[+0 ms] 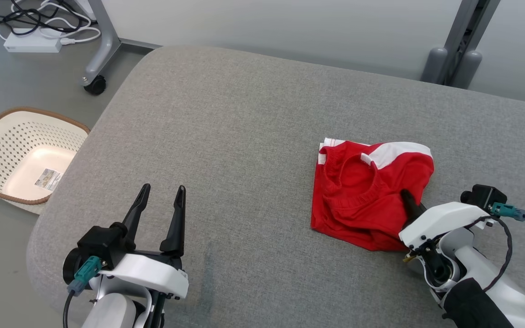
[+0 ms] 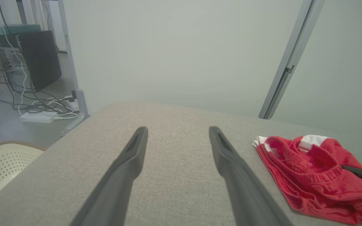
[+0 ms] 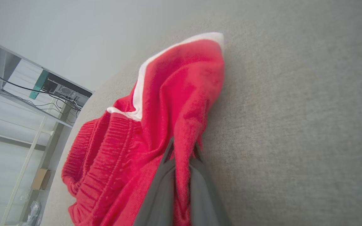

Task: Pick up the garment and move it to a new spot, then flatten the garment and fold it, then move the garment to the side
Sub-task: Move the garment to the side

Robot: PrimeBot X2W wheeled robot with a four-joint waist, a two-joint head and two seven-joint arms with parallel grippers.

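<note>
Slippage is my worry: my right gripper (image 3: 183,149) is clenched on just a thin fold of the red garment (image 1: 362,196), which lies bunched on the grey padded surface (image 1: 244,100) well apart from the basket (image 1: 21,155), so a lift could pull one layer loose or drop it crumpled. My left gripper (image 1: 162,189) hangs spread and empty, nearer the basket than the garment is. Beyond the basket, on the grey floor, stand a castered frame leg (image 1: 96,77) and a white power strip (image 1: 32,44) with cables.

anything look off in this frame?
The red garment lies bunched, waistband twisted, with the right end effector shut on a fold. Faint dark smudge on the grey cushion beside the open left end effector. Nothing spilled or damaged.
</note>
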